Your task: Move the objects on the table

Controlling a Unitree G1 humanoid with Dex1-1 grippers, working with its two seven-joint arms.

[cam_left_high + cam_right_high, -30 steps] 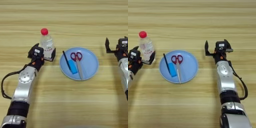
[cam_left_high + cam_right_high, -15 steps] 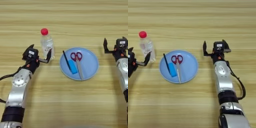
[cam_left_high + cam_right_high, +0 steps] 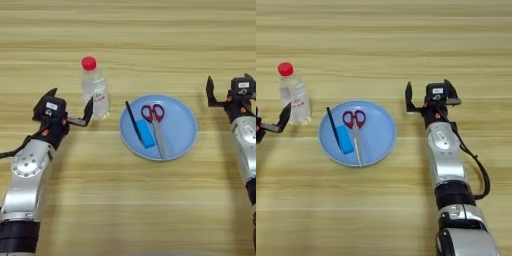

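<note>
Left eye view: the clear plastic bottle [image 3: 95, 91] stood upright on the table [image 3: 128, 30], just right of the left gripper [image 3: 70, 106], whose fingers were spread and holding nothing.

Right eye view: scissors [image 3: 354, 128], stick [image 3: 332, 127] and block [image 3: 345, 139] lay on a round blue plate [image 3: 378, 135]; the right gripper [image 3: 429, 95] looked open, well apart.

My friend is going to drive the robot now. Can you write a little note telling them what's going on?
Left gripper: open, just left of the water bottle, one finger close beside it, not holding it.
Right gripper: open, empty, parked right of the blue plate.
The bottle stands upright on the table, left of the plate.
On the plate: scissors, black stick and blue block.
Done: three things lie on the plate. Left: probably only the bottle, if it needs moving at all.
</note>
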